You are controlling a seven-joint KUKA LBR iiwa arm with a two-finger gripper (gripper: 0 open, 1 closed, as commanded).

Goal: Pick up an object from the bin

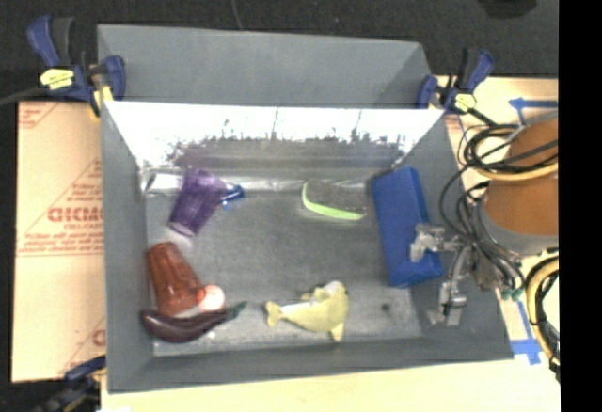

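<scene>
My gripper (438, 275) hangs low at the bin's right side with its two metal fingers apart and nothing between them. One fingertip (425, 243) lies against the lower right edge of a blue rectangular block (398, 213) that leans on the right wall. The other fingertip (451, 305) is over the bin floor near the front right corner. A pale yellow toy fish (315, 309) lies on the floor to the left of the gripper.
A clear piece with a green rim (331, 201) lies by the back wall. On the left are a purple cup (195, 201), a tipped red cup (172, 278), a small white and red ball (210, 297) and a dark purple eggplant-shaped toy (183, 324).
</scene>
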